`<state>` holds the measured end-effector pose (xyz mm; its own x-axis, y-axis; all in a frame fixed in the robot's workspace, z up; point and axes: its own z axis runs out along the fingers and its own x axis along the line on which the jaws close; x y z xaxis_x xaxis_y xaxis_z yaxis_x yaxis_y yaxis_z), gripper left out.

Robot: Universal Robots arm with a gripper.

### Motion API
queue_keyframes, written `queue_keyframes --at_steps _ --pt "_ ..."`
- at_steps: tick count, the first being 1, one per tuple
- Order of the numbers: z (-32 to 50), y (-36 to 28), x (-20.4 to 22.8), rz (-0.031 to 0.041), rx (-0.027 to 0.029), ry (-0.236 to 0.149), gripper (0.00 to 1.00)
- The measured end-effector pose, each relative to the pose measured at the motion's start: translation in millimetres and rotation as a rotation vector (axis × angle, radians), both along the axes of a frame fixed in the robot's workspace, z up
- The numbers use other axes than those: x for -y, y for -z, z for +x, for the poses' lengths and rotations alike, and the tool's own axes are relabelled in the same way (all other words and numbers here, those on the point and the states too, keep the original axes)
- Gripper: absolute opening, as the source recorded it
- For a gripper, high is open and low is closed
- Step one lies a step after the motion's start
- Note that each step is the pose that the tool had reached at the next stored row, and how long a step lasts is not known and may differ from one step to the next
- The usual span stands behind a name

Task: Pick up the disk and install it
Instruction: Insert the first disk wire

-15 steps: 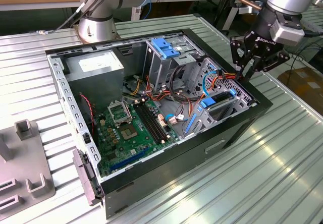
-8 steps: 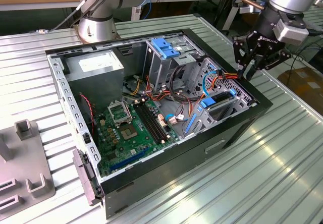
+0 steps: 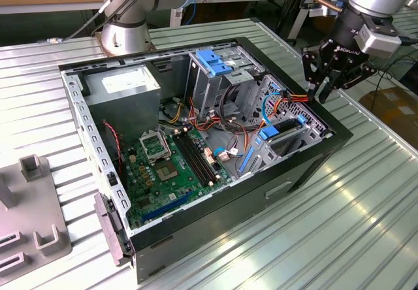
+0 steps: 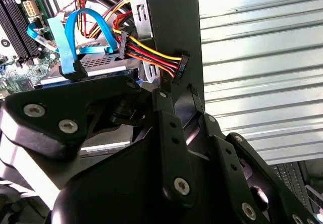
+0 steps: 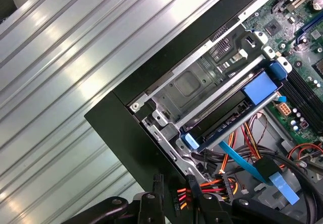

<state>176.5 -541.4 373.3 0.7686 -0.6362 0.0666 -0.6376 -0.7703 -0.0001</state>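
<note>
**Cabling stage: disk seated, power plug not yet gripped**

Disk, a grey metal slab in a blue plastic frame, lies slotted in the perforated steel cage at the corner of the black case; judged installed. Gripper, black and jointed, is part open over the black power plug with its red, yellow and orange leads, just above the case rim. Mating demands square alignment; the flat blue data cable loops nearby.

The silver, ribbed tabletop carries a black computer case with a green motherboard, a grey power supply bearing a white sticker, a bright blue handle, a light-blue flat cable, a red, yellow, orange and black wire bundle, and a black gripper.
</note>
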Motion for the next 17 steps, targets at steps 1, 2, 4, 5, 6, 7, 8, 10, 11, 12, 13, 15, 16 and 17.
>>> queue_keyframes --at_steps 1,2,4,5,6,7,8,10,11,12,13,15,16,17 --pt "0.0 0.0 0.0 0.0000 0.0000 0.000 0.31" --pt "0.0 0.0 0.0 0.0000 0.0000 0.000 0.31" --pt "0.0 0.0 0.0 0.0000 0.0000 0.000 0.31" --pt "0.0 0.0 0.0 0.0000 0.0000 -0.001 0.31" --pt "0.0 0.0 0.0 0.0000 0.0000 -0.001 0.31" --pt "0.0 0.0 0.0 0.0001 0.0000 -0.002 0.31" --pt "0.0 0.0 0.0 0.0000 0.0000 -0.003 0.31" --pt "0.0 0.0 0.0 0.0000 -0.0001 -0.005 0.31" --pt "0.0 0.0 0.0 0.0000 0.0000 -0.006 0.31" --pt "0.0 0.0 0.0 0.0000 0.0000 -0.007 0.31" --pt "0.0 0.0 0.0 0.0001 0.0000 -0.010 0.31" --pt "0.0 0.0 0.0 0.0000 0.0000 -0.013 0.31" --pt "0.0 0.1 0.0 0.0001 0.0000 -0.014 0.31" --pt "0.0 0.0 0.0 0.0001 0.0000 -0.015 0.31"
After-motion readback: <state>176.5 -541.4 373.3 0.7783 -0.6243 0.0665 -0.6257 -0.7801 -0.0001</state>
